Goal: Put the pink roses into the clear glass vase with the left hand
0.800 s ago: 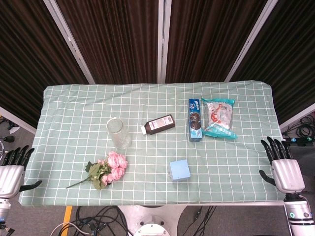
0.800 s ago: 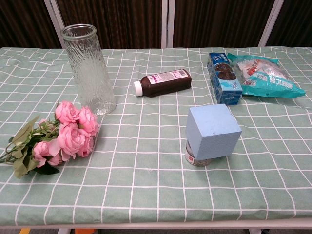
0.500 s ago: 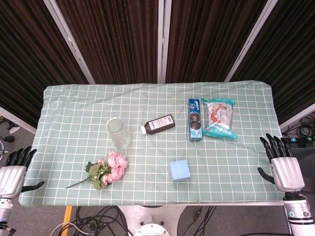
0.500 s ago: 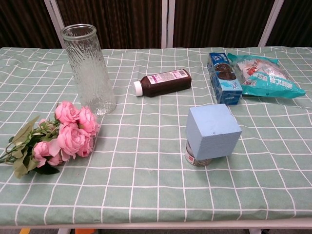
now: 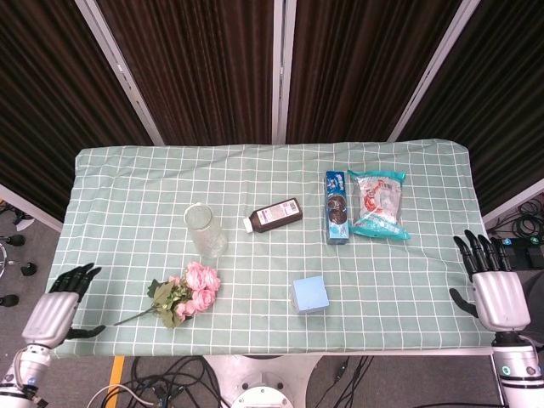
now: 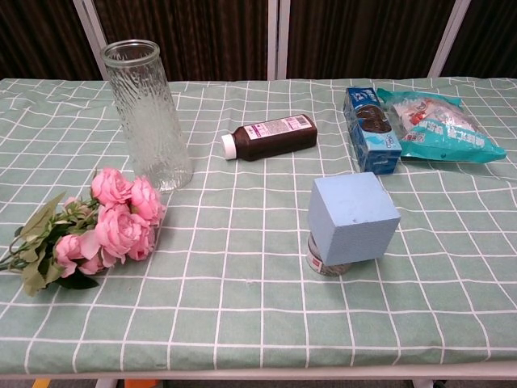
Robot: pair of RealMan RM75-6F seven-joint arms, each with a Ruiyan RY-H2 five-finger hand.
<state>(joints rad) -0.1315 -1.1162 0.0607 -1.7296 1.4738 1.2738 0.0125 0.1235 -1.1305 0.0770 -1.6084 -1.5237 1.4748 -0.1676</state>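
The pink roses lie flat on the checked cloth near the front left, stems pointing left toward the table edge. Just behind them the clear glass vase stands upright and empty. My left hand hovers over the table's front-left corner, fingers apart, holding nothing, a short way left of the stem ends. My right hand hangs past the table's right edge, fingers spread and empty. Neither hand shows in the chest view.
A brown bottle lies on its side behind the middle. A blue biscuit pack and a snack bag lie at the back right. A light blue cube sits on a small jar near the front.
My left hand has moved in from beyond the left edge toward the table corner and tilted, closer to the rose stems. The right hand has barely shifted. Objects are unmoved.
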